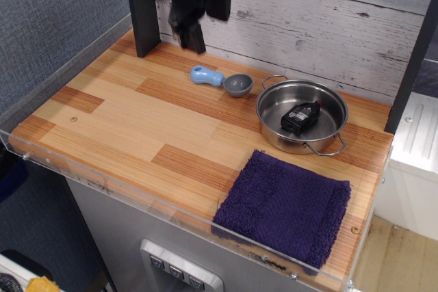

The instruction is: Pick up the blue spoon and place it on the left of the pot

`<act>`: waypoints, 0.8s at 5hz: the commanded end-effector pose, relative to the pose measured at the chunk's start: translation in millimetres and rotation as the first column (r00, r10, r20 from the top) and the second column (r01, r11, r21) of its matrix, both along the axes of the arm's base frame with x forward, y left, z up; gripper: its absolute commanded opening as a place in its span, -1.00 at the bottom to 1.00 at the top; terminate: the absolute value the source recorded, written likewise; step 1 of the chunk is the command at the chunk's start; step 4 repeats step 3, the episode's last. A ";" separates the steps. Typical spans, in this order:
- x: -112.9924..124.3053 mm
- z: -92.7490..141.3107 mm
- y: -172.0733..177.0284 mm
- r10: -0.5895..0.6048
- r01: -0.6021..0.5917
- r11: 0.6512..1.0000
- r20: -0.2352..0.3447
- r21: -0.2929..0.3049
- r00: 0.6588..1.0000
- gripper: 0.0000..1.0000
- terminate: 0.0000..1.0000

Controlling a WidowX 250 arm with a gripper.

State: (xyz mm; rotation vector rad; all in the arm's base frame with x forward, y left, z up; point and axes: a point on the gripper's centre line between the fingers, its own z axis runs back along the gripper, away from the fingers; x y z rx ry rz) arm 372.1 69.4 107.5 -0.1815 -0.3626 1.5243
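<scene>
gripper [189, 37]: raised above table [130, 121], empty, finger spread unclear (blurred) | blue spoon [220, 81]: flat on wood, just left of pot [302, 115] | purple towel [284, 206]: front right

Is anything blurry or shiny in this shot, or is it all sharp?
In the observation.image view, the gripper near the top edge looks smeared by motion blur, so its jaws can't be read; the pot shows bright glare on its steel rim; the blue spoon and purple towel are sharp under soft, even light.
</scene>
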 end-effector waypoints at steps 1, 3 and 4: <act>-34.3 64.9 -7.0 0.020 -0.020 1.000 0.094 0.007 0.995 1.00 -1.00; -34.3 64.9 -7.0 0.020 -0.020 1.000 0.094 0.007 0.995 1.00 1.00; -34.3 64.9 -7.0 0.020 -0.020 1.000 0.094 0.007 0.995 1.00 1.00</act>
